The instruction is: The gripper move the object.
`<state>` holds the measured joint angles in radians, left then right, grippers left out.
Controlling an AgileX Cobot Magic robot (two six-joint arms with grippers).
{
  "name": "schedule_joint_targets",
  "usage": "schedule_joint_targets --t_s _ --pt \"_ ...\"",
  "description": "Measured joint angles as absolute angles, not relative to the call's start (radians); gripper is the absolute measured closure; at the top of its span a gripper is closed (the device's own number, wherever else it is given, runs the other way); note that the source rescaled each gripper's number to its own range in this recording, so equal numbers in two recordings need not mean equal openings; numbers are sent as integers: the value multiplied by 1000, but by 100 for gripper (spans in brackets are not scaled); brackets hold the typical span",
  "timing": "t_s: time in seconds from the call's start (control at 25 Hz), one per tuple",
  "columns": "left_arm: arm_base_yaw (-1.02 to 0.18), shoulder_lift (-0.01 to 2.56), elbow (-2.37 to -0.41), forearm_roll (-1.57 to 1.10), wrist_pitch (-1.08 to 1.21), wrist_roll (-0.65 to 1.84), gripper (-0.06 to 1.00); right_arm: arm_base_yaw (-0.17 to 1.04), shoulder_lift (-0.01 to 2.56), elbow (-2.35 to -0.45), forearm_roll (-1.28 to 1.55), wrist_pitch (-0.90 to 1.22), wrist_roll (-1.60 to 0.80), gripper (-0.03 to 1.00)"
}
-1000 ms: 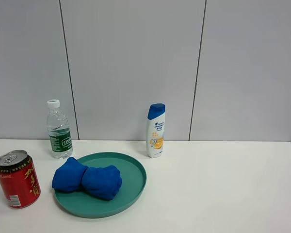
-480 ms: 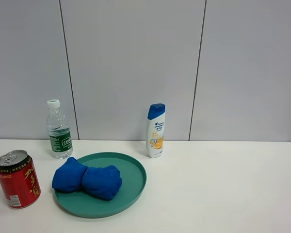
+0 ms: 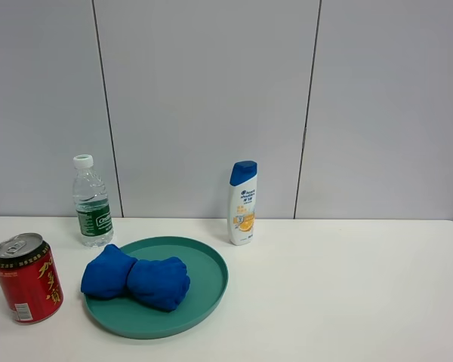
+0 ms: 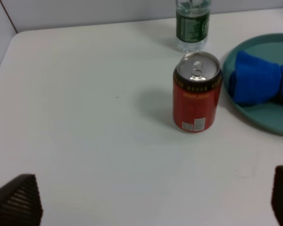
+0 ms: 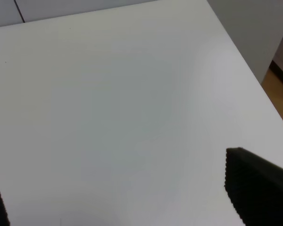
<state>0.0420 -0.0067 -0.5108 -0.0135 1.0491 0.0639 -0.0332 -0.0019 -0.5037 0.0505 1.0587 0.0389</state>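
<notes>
A red drink can (image 3: 26,277) stands upright at the table's front left; it also shows in the left wrist view (image 4: 196,91). A blue cloth bundle (image 3: 136,277) lies on a teal plate (image 3: 211,290). A clear water bottle (image 3: 91,202) and a white shampoo bottle (image 3: 242,203) stand at the back. No arm shows in the exterior high view. My left gripper (image 4: 151,207) is open and empty, well short of the can, fingertips (image 4: 16,200) wide apart. My right gripper (image 5: 127,197) is open over bare table.
The white table (image 3: 347,294) ends at a right edge seen in the right wrist view (image 5: 245,61), with floor beyond. A grey panelled wall (image 3: 211,98) stands behind the table. In the left wrist view the plate (image 4: 269,120) lies just beside the can.
</notes>
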Motion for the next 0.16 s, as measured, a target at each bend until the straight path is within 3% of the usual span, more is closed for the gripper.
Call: schedule_joint_targets --t_s 0.16 --pt "41 -7 -511 -14 1049 64 -6 -33 -2 -504 51 1059 39 -2"
